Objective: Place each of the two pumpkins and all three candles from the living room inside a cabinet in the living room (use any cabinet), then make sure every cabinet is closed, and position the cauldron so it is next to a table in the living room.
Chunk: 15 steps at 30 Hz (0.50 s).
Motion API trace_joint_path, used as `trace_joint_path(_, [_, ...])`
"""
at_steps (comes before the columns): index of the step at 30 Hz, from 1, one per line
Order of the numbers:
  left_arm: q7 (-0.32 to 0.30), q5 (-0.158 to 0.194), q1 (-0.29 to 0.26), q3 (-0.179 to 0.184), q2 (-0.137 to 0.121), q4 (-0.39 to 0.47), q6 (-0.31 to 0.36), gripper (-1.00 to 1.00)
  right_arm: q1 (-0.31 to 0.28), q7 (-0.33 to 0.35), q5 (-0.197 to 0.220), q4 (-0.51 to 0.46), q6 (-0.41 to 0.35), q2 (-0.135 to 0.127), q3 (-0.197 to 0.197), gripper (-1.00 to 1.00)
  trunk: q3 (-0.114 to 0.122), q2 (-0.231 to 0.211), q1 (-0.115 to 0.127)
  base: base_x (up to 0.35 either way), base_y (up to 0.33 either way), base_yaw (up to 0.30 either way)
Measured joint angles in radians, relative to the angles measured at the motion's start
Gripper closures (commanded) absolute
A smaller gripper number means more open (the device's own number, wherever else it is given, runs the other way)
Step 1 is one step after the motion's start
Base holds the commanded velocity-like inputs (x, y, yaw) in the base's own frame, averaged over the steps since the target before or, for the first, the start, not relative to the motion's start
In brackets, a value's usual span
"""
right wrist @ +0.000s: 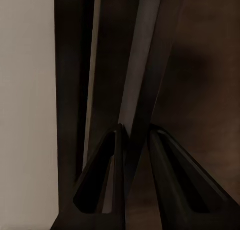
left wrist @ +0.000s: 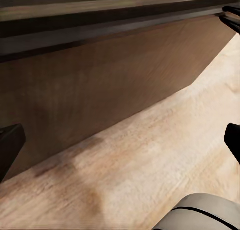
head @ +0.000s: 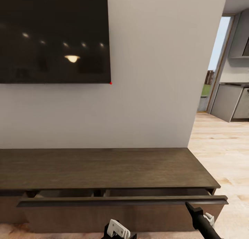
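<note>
Right gripper (right wrist: 131, 140) sat pinched narrowly on the cabinet (head: 103, 166) drawer lip (head: 121, 199) (slightly ajar); a pull or push looked next.

The cabinet (head: 103, 168) stands on the wood floor (head: 224, 152) against the white wall (head: 152, 104), its right end level with the wall's corner, and its long dark-brown top is bare wood grain. Just under the top, the drawer (head: 121, 201) is pulled out a little, so a narrow dark gap runs between its front rail and the cabinet's top edge. The pale plank floor runs on past the cabinet's right end towards the doorway (head: 216, 69), and in the left wrist view it meets the cabinet's brown front (left wrist: 100, 85).
</note>
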State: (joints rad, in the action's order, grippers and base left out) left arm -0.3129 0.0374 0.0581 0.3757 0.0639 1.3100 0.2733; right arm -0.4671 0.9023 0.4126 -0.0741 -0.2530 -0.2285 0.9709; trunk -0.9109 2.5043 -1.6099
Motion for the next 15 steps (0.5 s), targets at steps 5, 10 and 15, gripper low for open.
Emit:
trace_joint_path(5, [0.001, 0.000, 0.000, 0.000, 0.000, 0.000, 0.000, -1.00, 0.000, -0.001, 0.000, 0.000, 0.000, 0.000, 0.002, 1.00, 0.000, 0.000, 0.000, -0.143, 0.000, 0.000])
trace_joint_path(10, [0.001, 0.000, 0.000, 0.000, 0.000, 0.000, 0.000, -1.00, 0.000, -0.001, 0.000, 0.000, 0.000, 0.000, 0.003, 1.00, 0.000, 0.000, 0.000, -0.093, 0.000, 0.000])
trace_joint_path(15, [0.002, 0.000, 0.000, 0.000, 0.000, 0.000, 0.000, -1.00, 0.000, -0.001, 0.000, 0.000, 0.000, 0.000, 0.005, 1.00, 0.000, 0.000, 0.000, -0.184, 0.000, 0.000])
